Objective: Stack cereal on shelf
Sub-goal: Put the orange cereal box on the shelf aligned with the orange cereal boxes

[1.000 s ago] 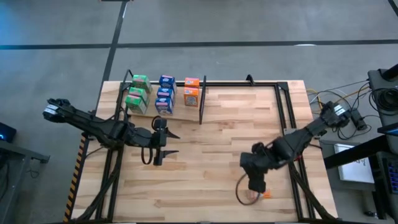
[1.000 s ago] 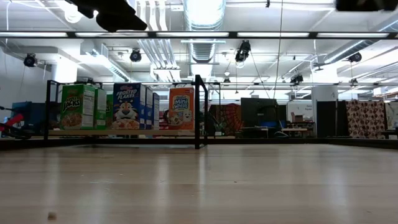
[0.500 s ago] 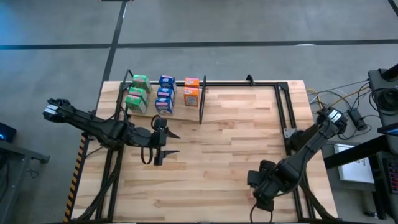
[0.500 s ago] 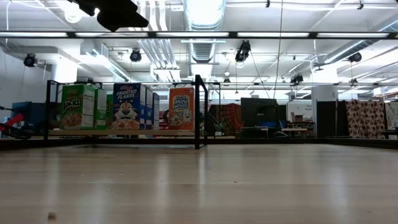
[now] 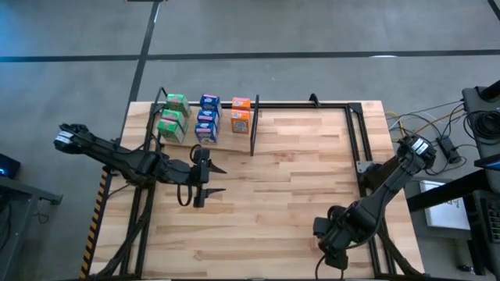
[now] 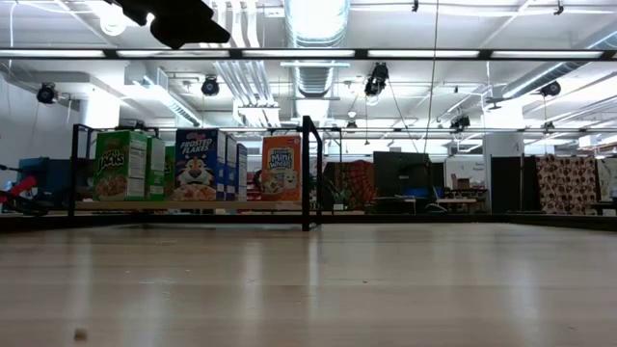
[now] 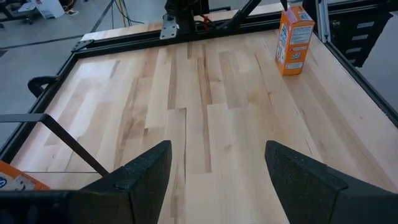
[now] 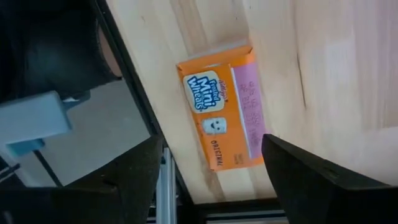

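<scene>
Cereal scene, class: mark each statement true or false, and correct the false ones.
1. The right pincer is open. True.
2. The left pincer holds a blue box. False: it is open and empty, above the table.
3. Two orange boxes stand on the shelf. True.
4. The loose orange box is beside the shelf. False: it is under the right pincer by the table's edge, far from the shelf.

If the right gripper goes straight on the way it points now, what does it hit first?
Most likely the orange cereal box: it stands upright on the table by the near edge, directly ahead between the open right gripper's fingers. Depth is hard to judge.
</scene>
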{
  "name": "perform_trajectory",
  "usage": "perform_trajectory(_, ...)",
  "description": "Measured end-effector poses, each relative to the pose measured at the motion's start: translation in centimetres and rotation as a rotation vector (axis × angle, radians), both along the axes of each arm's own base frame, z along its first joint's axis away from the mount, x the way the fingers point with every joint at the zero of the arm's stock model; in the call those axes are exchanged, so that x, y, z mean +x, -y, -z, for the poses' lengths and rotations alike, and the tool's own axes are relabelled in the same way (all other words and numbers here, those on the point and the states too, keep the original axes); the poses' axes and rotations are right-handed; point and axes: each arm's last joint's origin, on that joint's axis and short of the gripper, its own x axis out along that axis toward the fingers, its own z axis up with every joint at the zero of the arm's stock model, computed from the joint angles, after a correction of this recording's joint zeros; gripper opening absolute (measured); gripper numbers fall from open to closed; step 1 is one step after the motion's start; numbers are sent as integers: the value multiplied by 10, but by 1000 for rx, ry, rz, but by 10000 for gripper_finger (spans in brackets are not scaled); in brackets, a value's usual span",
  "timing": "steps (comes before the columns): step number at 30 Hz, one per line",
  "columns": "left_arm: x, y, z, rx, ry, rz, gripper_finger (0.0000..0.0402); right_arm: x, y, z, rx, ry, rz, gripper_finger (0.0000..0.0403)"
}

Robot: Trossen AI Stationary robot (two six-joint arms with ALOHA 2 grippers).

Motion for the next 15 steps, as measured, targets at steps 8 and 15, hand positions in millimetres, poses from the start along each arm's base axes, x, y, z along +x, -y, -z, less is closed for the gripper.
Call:
perform_trajectory(8,0,0,0,0,0,0,242,2,-4,8,-73,44,-83,249)
perform_trajectory(15,0,0,0,0,2,0,242,4,-9,23,-151,32,-143,240)
